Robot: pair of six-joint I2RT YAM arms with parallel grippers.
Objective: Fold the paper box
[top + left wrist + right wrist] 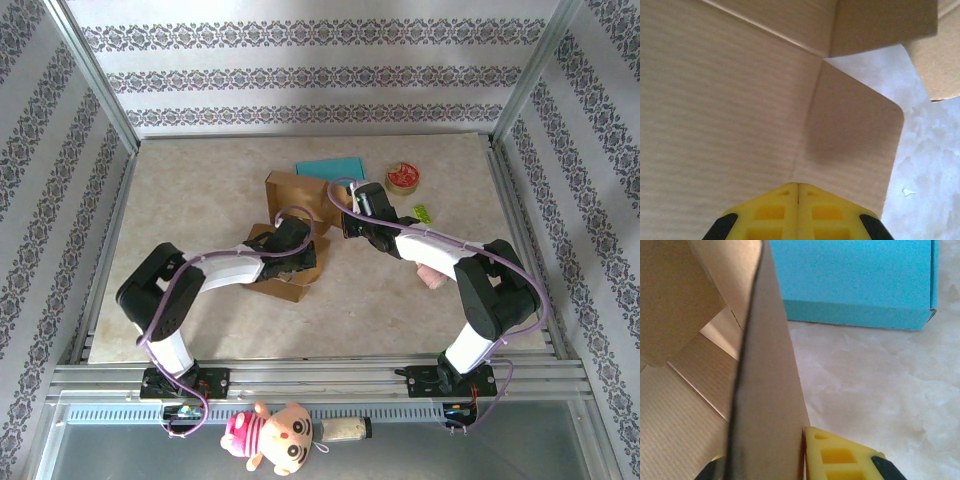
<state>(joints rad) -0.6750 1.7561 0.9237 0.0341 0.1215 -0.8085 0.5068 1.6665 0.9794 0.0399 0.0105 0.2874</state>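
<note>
The cardboard box [297,190] sits half-folded near the middle of the surface [200,190], with one brown panel standing upright at the back and the rest lying lower towards the arms. The left hand [285,246] is down in the lower part of it. From its own camera the left hand [798,189] has its yellow fingers [771,212] pressed together, right at the foot of a crease where a round-cornered flap [850,135] meets the wider panel. I cannot tell whether any cardboard is caught between them.

The right hand [350,220] reaches in from the other side and pinches the upright panel. Seen from its wrist, the right hand [790,460] has that panel [767,405] running edge-on between its fingers, one yellow finger [840,457] flat against it.

A teal box [330,168] lies just behind the cardboard. A round tin with a red top rests farther right, apart from both.
</note>
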